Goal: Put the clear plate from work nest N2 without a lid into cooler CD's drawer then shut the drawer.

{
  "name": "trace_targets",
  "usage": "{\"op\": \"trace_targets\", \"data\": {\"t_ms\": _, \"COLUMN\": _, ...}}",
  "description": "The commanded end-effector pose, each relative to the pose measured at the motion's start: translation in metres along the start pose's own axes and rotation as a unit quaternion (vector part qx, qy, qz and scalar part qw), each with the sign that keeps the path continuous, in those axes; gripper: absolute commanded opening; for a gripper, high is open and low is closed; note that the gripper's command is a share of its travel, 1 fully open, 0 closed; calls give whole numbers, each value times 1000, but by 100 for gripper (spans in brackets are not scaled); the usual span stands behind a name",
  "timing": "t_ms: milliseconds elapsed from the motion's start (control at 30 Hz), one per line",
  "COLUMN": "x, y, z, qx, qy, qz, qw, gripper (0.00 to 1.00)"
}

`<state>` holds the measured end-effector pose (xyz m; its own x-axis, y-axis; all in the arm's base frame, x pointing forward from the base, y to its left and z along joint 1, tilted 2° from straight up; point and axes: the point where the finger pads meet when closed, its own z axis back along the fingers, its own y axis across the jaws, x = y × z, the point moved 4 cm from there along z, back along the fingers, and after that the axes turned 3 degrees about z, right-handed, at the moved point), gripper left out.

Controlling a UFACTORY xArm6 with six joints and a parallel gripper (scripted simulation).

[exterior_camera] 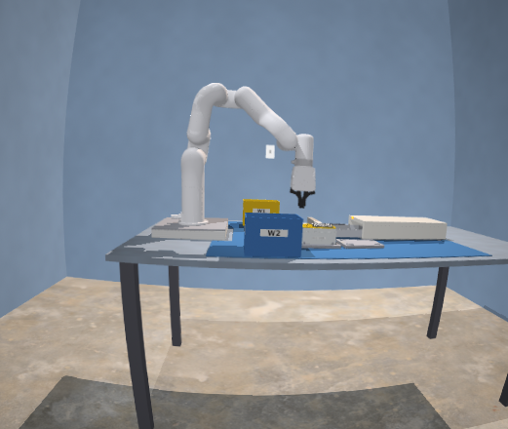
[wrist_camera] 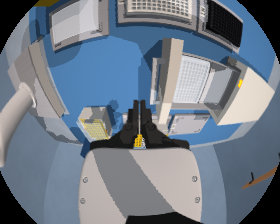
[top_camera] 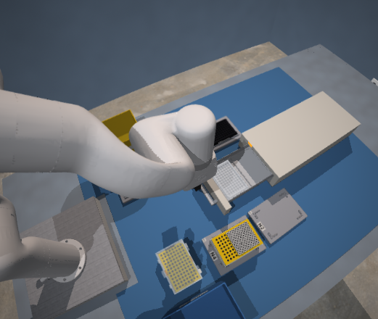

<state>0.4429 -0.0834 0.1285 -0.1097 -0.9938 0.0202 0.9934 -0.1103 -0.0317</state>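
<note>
Blue mat (top_camera: 302, 203) covered the bench; the clear plate (top_camera: 230, 178) lay in the cooler's (top_camera: 299, 132) open drawer (top_camera: 257, 164), and the gripper (exterior_camera: 302, 199) hung above, fingers together, holding nothing.

Grey surface (top_camera: 357, 87) on dark legs, carrying a blue mat (top_camera: 339, 188) over most of it. On the mat: cooler CD (top_camera: 302, 130) with drawer (top_camera: 257, 164) pulled open, empty nest N2 (top_camera: 278, 215), nest N4 (top_camera: 230, 266) with a yellow-rimmed plate, tip box (top_camera: 179, 267), blue bin W2 (exterior_camera: 272, 235), yellow bin W1 (top_camera: 121, 127), black plate (top_camera: 226, 131). Arm's grey base plate (top_camera: 99, 254) sits at the surface's near-left end, touching the mat edge.
</note>
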Motion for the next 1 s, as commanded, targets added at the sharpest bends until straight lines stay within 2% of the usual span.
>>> {"op": "trace_targets", "data": {"t_ms": 0, "x": -1, "y": -13, "z": 1, "qx": 6, "qy": 0, "qz": 0, "qw": 1000, "gripper": 0}}
{"op": "trace_targets", "data": {"t_ms": 200, "x": -1, "y": -13, "z": 1, "qx": 6, "qy": 0, "qz": 0, "qw": 1000, "gripper": 0}}
{"op": "trace_targets", "data": {"t_ms": 967, "x": -1, "y": -13, "z": -34, "qx": 6, "qy": 0, "qz": 0, "qw": 1000, "gripper": 0}}
